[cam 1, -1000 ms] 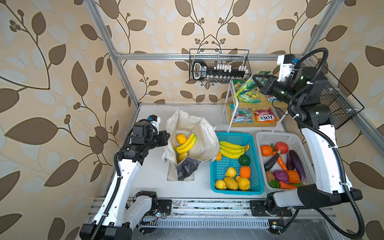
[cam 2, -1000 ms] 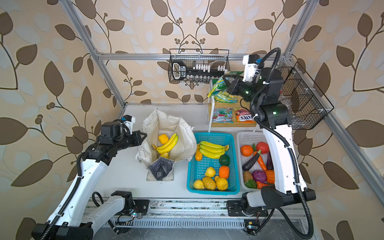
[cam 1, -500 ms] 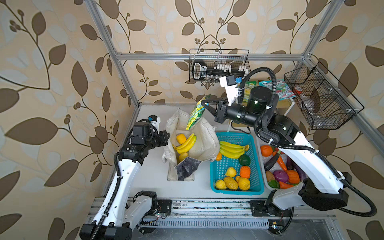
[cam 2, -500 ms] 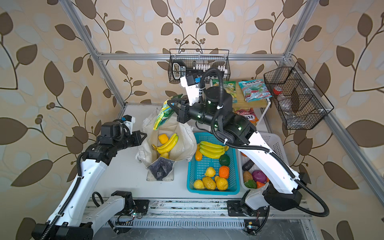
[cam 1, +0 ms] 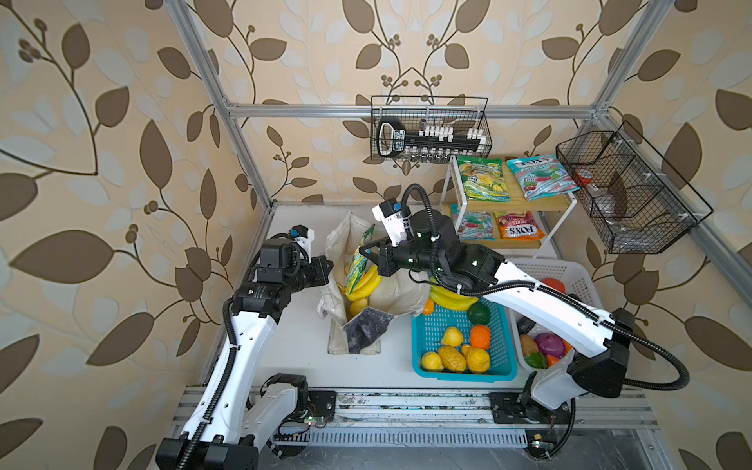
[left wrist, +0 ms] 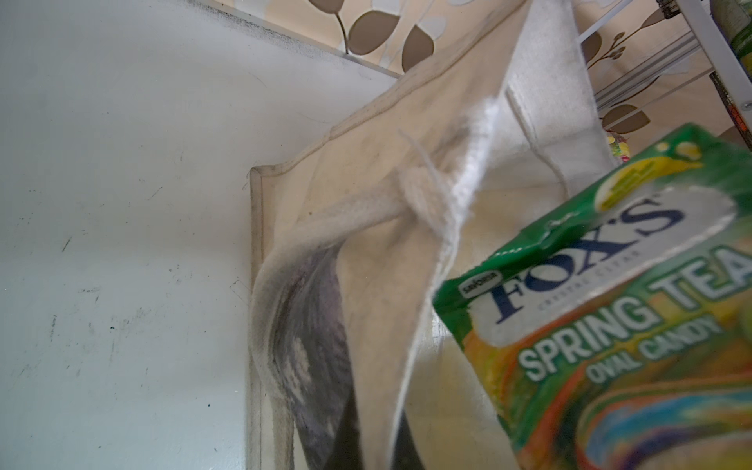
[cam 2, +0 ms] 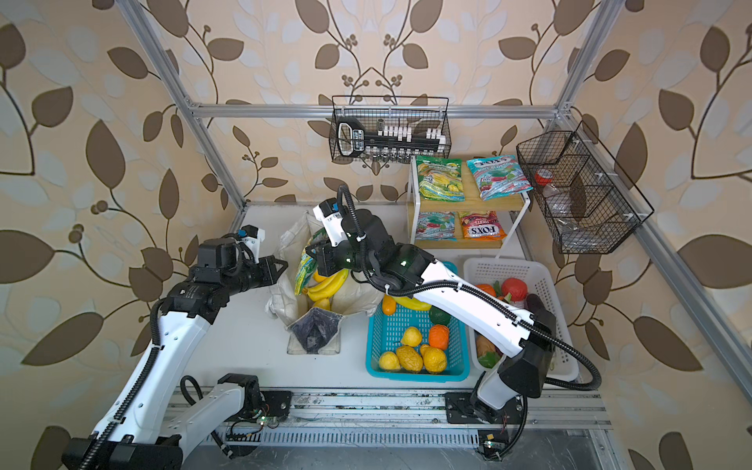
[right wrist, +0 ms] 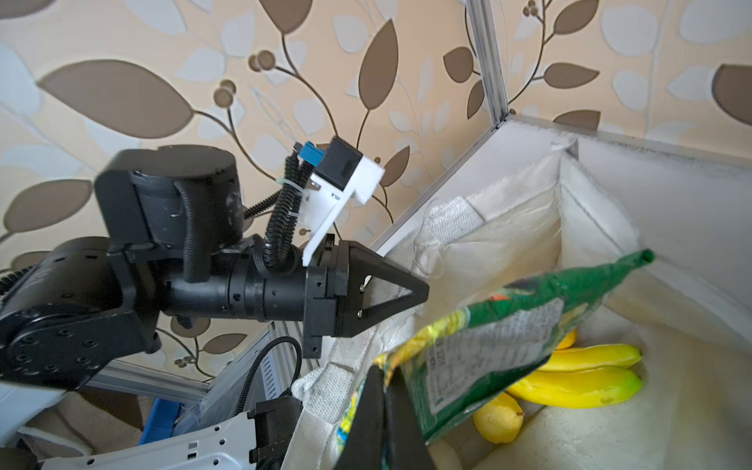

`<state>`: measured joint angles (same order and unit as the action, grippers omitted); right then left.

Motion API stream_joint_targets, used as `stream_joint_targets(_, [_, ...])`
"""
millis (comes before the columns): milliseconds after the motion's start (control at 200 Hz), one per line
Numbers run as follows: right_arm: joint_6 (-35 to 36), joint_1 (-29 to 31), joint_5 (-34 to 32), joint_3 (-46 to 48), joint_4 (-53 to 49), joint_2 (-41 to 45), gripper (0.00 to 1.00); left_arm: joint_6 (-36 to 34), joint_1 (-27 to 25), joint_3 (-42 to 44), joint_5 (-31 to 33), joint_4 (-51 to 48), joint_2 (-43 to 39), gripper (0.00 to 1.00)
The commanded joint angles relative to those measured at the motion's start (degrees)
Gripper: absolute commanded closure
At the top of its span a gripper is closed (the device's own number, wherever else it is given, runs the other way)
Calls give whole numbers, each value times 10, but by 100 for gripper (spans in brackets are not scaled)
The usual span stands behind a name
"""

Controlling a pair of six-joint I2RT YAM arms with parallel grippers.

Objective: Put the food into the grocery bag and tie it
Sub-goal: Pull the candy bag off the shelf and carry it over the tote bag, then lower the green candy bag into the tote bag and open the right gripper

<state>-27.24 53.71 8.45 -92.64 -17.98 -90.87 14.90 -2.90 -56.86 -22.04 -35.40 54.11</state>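
so, in both top views the right gripper [cam 1: 366, 254] reaches across the middle and is clamped on one end of a green packet [cam 1: 355, 268]. it hangs the packet upright over the mouth of the bag [cam 1: 398, 291], which stands just left of the blue basket [cam 1: 464, 376]. the left gripper [cam 1: 329, 266] is pinched shut on the bag's left rim, seemingly to hold the floppy mouth wide for the drop. bananas [cam 1: 366, 283] already lie inside.

in the left wrist view the packet [left wrist: 610, 325] looms just beside the bag [left wrist: 386, 285]; the jaw tips show at the bottom edge.

in the right wrist view the packet [right wrist: 508, 337] tilts above the bananas [right wrist: 582, 374], apart from them. letting go looks like the next step, and tying has not begun.
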Motion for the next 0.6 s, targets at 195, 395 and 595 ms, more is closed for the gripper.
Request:
stream_joint_targets(195, [-18,8,14,1,94,-65,100,-7,6,-10,-11,17,-8,100])
stream_joint_targets(395, [-22,9,14,-9,117,-121,100,-10,6,-10,-12,16,-5,100])
stream_joint_targets(595, [-29,10,6,-6,144,-156,100,-10,6,-10,-7,16,-6,100])
